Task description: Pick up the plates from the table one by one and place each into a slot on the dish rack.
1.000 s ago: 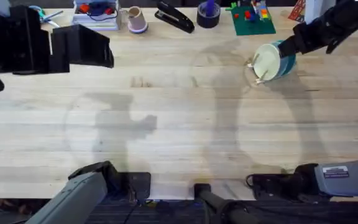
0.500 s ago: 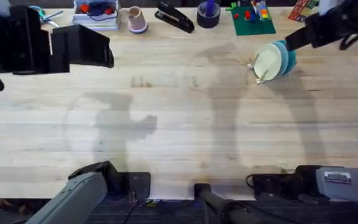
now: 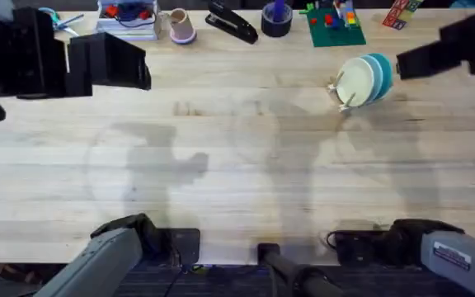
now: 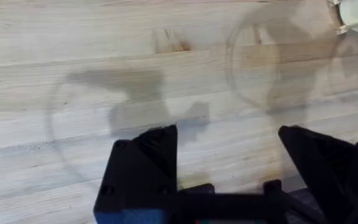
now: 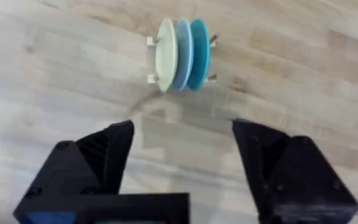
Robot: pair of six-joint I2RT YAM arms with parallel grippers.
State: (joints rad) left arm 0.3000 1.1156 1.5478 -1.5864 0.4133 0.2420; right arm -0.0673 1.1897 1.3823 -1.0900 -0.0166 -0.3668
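Pale butcher-block planks make up the table [image 3: 237,165], bare across its middle, with the task's things gathered toward its far right. Three plates stand on edge there in the dish rack [image 5: 151,78], side by side: the cream plate [image 5: 165,55], the pale blue plate [image 5: 182,55] and the teal plate [image 5: 199,53]. Each sits between the rack's pegs, which is why they stay upright and close together without leaning on each other much. Judging by this, no plate is left lying on the wood, so the task looks finished or very nearly so.

Just right of the rack in the overhead view, the right gripper [image 3: 419,59] hangs clear of the plates, touching none. Its wrist view shows the jaws spread wide and empty, with the rack framed between them, a pose that suits a release rather than a grasp.

Farther out, the left gripper [image 4: 229,180] is also parted and holds nothing, over plain wood.

Along the far edge lie bystanders: a black stapler [image 3: 232,22], a dark tape roll [image 3: 276,20], a small cup [image 3: 180,25] and a green block plate [image 3: 335,25].
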